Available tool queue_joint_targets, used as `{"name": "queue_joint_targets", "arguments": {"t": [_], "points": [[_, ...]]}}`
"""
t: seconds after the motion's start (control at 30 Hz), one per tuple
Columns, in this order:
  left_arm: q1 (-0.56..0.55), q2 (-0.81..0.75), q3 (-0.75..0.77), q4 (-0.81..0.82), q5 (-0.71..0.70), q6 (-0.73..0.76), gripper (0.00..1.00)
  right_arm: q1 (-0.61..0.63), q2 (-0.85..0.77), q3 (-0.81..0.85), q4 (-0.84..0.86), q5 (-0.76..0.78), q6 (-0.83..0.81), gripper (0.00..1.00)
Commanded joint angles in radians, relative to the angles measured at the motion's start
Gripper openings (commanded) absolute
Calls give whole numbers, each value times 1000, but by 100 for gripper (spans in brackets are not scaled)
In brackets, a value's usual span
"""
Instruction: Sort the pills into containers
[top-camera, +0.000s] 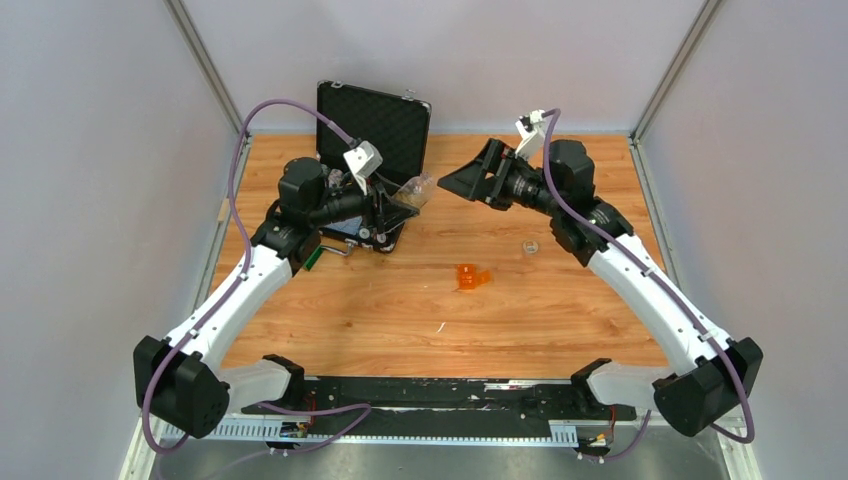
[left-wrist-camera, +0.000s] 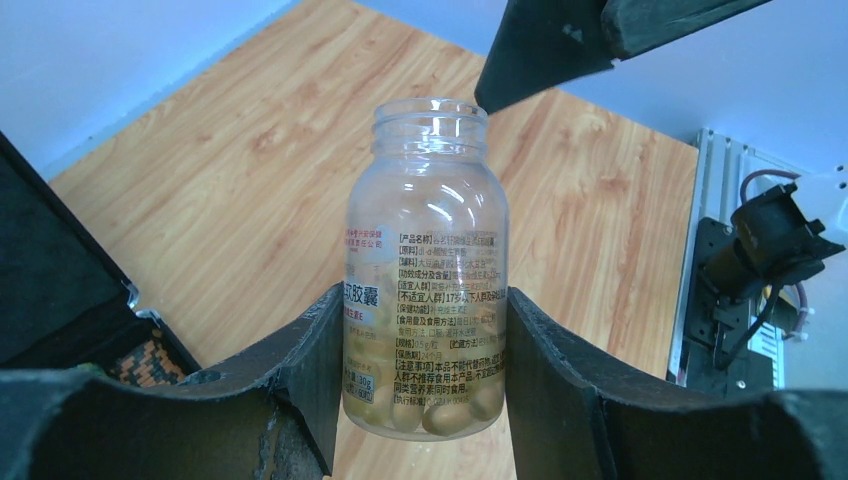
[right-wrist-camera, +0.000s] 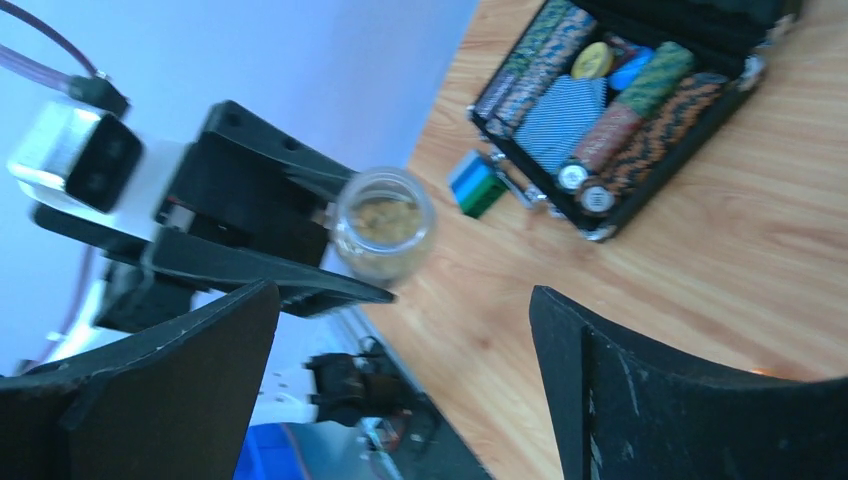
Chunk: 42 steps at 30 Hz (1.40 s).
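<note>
Top external view, contents. Orange box (top-camera: 472, 277) of joined compartments: on the wooden surface (top-camera: 560, 320), midway between the arms, touched by neither. Pills (left-wrist-camera: 440, 412): tan capsules in a clear, uncapped bottle (left-wrist-camera: 425, 230). Left gripper (left-wrist-camera: 422, 310): jaws clenched on the bottle's lower body, bottle held off the surface before the open black case (top-camera: 375, 120). Right gripper (right-wrist-camera: 402, 290): jaws released wide, empty, facing the bottle's mouth, apart from it. Small clear round item (top-camera: 530, 247): on the surface beside the right arm. Case: striped chip rows.
</note>
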Motion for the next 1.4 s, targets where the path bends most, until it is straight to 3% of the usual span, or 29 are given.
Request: {"name": "queue_joint_targets", "arguments": {"t": [0.0,0.2,0.63,0.97,1.1,1.37], "points": [[-7,-4,25,124,-8,-44,0,48,41,91,6,97,246,98],[-13,5,28,152,-6,-63,0,94,121,162,-20,86,268,98],[-20,18,5,206,-3,-135,0,118,225,283,-61,-17,276,65],[-20,19,16,167,-15,-142,26,147,261,332,-96,-34,179,33],[-20,17,19,150,-22,-141,48,156,248,318,-83,13,110,29],[-20,41,36,93,-12,-118,54,159,222,286,-19,-25,57,27]]}}
